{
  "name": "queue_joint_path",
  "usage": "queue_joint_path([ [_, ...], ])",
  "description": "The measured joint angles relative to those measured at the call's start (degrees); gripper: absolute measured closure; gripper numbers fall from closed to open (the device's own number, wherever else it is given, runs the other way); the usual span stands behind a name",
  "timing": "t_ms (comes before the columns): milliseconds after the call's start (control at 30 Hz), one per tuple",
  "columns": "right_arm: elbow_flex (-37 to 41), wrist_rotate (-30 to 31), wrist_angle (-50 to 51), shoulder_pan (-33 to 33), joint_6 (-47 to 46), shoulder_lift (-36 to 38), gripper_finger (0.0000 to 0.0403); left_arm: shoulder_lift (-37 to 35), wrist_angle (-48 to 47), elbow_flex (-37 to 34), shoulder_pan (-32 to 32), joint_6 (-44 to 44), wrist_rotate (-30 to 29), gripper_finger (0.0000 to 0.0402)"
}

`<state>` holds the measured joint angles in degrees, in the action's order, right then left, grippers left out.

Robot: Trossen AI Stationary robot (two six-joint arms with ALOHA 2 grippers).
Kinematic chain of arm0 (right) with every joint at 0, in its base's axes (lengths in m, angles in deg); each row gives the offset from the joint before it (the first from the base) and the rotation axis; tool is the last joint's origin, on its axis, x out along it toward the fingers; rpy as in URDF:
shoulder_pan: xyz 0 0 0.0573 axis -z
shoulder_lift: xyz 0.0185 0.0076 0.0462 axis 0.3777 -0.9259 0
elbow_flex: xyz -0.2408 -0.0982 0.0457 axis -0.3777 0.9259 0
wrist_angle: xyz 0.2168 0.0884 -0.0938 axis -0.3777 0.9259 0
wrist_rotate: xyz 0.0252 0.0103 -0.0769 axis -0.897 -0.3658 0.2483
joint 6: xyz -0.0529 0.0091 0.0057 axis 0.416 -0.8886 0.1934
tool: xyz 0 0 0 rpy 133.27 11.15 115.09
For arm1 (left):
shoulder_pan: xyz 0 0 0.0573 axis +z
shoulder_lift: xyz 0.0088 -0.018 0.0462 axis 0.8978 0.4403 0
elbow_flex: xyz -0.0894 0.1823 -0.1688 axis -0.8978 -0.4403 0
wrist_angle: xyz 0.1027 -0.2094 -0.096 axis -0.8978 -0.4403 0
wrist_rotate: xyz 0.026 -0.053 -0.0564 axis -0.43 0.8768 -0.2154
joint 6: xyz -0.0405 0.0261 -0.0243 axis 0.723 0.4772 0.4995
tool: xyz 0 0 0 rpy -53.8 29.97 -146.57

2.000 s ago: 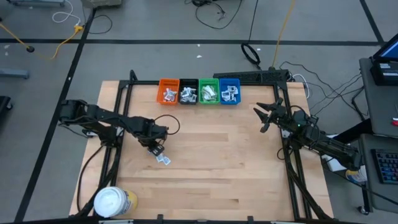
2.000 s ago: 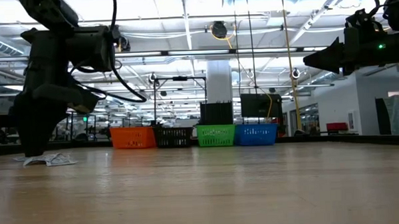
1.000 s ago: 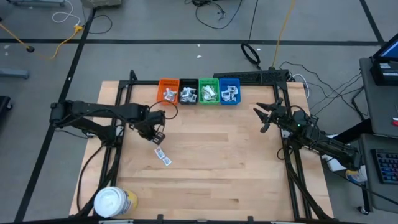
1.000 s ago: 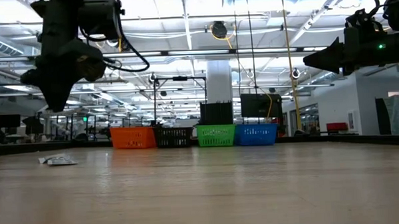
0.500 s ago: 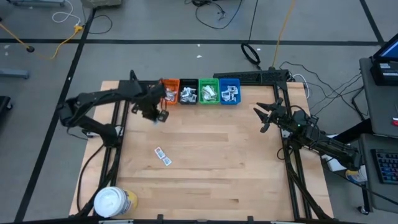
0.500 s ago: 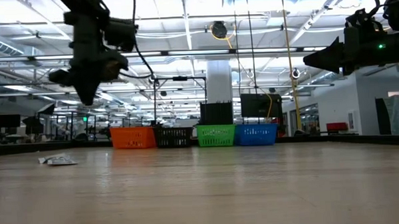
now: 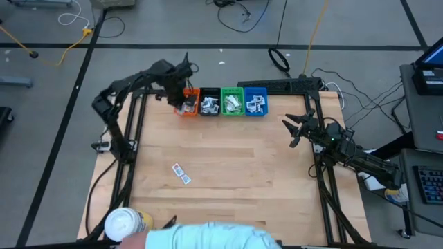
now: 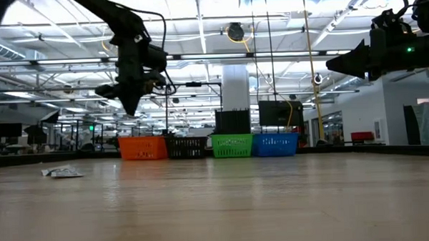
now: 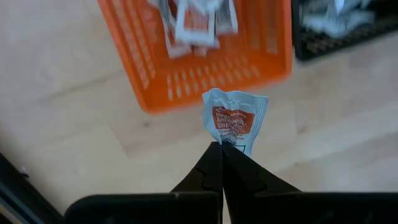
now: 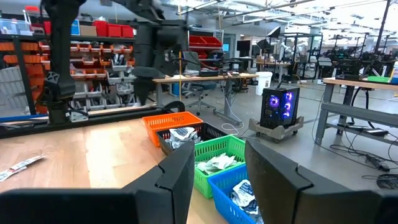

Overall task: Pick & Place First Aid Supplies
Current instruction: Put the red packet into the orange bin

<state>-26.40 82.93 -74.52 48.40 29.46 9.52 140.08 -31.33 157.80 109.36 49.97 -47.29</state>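
Held item: one small sachet (image 9: 234,119), white, squarish and a little crumpled, with an orange-red printed panel carrying fine white lettering too small to read. It stands out past the fingertips of the left gripper (image 9: 221,148), whose jaws are pinched fully together on the packet's lower edge.

Left gripper location: raised above the table (image 7: 235,173), over the near edge of the orange bin (image 9: 205,59), which lies just beyond the held sachet. In the overhead view the gripper (image 7: 181,95) hangs at the orange end of the bin row.

Orange bin contents: several like sachets, white with orange-red print, heaped together.

Bin row, running away from the left gripper: black bin (image 7: 210,102), green bin (image 7: 232,101), blue bin (image 7: 255,101), each holding pale packets.

Loose stock: two flat sachets (image 7: 181,173) with blue print lie on the bare wood, well apart from the left gripper, toward the table's front.

Right gripper (image 7: 293,128): waits in the air at the table's right edge, fingers spread apart, holding nothing.

Also present: white-lidded yellow tub (image 7: 125,224) at the front left corner; a person's pale sleeve (image 7: 208,237) at the front edge.
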Motion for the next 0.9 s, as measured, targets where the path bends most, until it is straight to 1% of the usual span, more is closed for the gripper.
queue_joint_path([
  [100,-0.01,0.00,0.00,-0.02,0.02,0.00,0.0264,4.14,-1.92,5.22,1.76,-1.25,0.00,0.0401],
  [333,0.00,0.02,0.00,0.00,0.00,0.00,0.0264,10.55,-5.79,15.16,4.92,-3.64,-0.34,0.0401],
  [433,-0.01,0.00,0.00,0.00,0.01,0.01,0.0264,12.69,-5.85,17.03,5.76,-3.65,-0.48,0.0401],
  [567,-0.01,0.02,0.00,0.00,0.02,0.00,0.0264,15.25,-4.55,17.16,6.14,-2.32,-1.01,0.0393],
  [700,-0.02,0.02,0.00,0.00,0.02,0.00,0.0264,16.60,-3.29,17.16,6.09,-1.22,-1.88,0.0356],
  [900,-0.02,0.02,0.00,-0.02,0.02,0.02,0.0264,16.71,-2.09,17.18,6.09,-0.55,-2.89,0.0263],
])
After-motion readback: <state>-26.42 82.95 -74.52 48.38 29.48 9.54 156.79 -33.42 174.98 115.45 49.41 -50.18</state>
